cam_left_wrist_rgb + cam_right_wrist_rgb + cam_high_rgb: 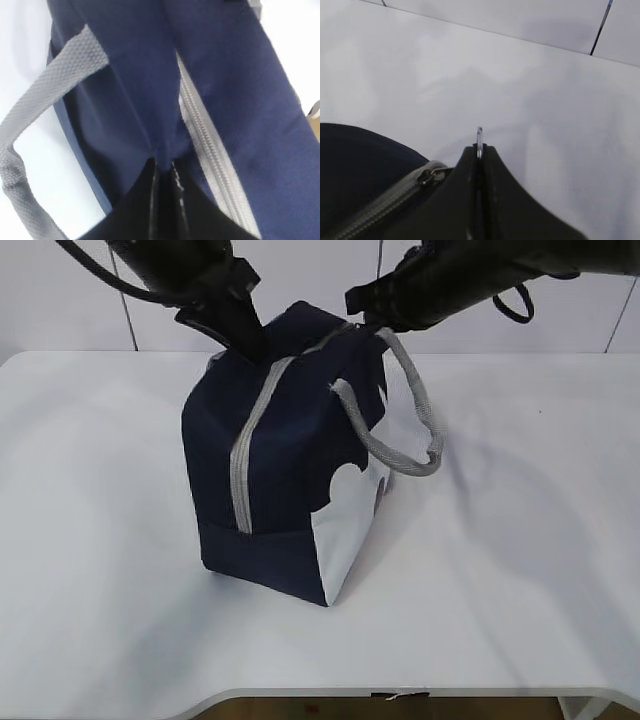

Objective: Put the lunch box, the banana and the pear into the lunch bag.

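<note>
**At mid-table, both grippers pinch the lunch bag**

Left gripper is clamped on a fold of navy fabric beside the zipper atop the lunch bag. Right gripper is clamped on the ring pull. The bag looks soft and collapsible; fabric and pull seem the best holds. Lunch box, banana and pear aren't visible.

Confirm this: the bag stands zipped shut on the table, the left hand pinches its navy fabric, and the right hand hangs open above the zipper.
Wrong on the right hand. The right wrist view shows it shut on the zipper's ring pull. The rest holds: the lunch bag stands zipped, and the left hand pinches its fabric.
</note>
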Controlling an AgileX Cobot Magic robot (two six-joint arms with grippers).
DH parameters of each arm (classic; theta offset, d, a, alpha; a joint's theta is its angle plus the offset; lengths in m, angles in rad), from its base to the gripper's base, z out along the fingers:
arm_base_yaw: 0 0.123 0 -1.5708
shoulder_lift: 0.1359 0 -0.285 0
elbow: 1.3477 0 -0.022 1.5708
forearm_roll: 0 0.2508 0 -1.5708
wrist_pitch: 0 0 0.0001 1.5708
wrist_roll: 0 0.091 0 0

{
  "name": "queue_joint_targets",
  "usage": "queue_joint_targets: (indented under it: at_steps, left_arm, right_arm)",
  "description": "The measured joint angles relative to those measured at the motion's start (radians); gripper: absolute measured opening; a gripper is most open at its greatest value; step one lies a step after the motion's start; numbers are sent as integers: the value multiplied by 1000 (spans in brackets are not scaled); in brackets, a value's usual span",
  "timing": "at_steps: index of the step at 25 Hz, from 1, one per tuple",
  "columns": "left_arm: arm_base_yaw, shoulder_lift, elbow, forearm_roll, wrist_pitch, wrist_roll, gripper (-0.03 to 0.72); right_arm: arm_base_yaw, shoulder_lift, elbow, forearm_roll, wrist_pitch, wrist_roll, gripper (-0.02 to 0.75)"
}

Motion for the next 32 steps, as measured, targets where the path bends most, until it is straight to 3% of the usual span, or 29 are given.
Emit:
queue_joint_targets:
  at_steps: [5,14,25,32]
  left_arm:
    - [0,0,0,16,0,0,0]
    - [0,0,-6,104,15,7,0]
    - [0,0,-6,60,9,10,0]
    - [0,-4,-6,60,0,10,0]
  right_arm:
    - [0,45,-2,51,20,23,6]
    - [-6,36,-135,206,216,28,6]
    - [-8,52,-183,2,127,25,6]
    - [-36,155,-187,24,67,28,6]
